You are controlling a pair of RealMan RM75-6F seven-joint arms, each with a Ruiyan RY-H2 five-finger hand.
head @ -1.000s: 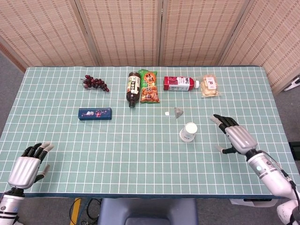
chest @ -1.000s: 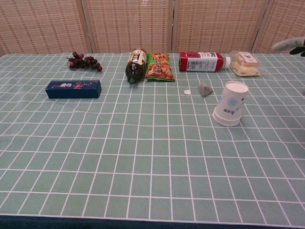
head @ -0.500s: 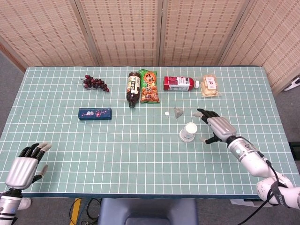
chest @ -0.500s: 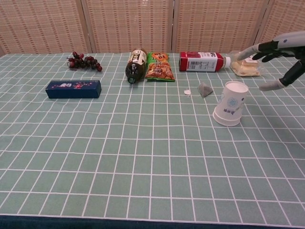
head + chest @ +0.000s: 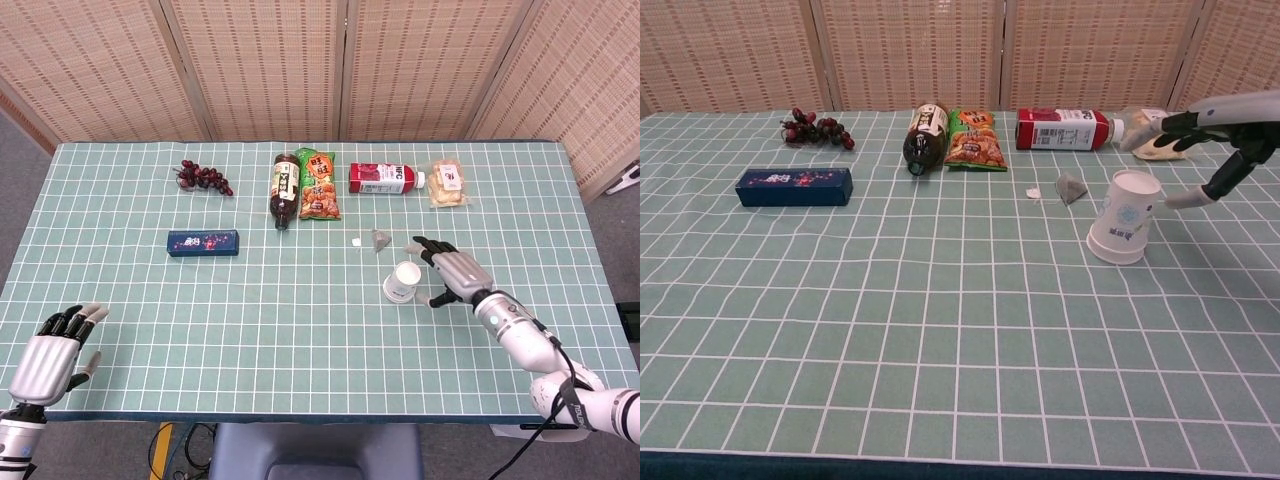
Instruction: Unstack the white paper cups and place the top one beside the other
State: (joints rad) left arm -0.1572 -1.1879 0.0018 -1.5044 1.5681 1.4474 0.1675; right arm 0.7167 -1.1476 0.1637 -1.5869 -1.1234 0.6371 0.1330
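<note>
on the green checked table [image 5: 300, 330], the stacked cups [image 5: 402, 281] are set upside down near the middle; the right hand [image 5: 455, 273] is spread, empty, just beside them. both cups could be lifted together if gripped low.

the left hand [image 5: 50, 352] is held loosely curled, empty.

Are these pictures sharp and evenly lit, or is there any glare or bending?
Head view: soft, even light, no glare, only a faint shadow by the stacked paper cups; everything is sharp. Chest view: the table's grid lines bow slightly, a mild lens distortion, and the right hand is cut off by the frame edge.
</note>
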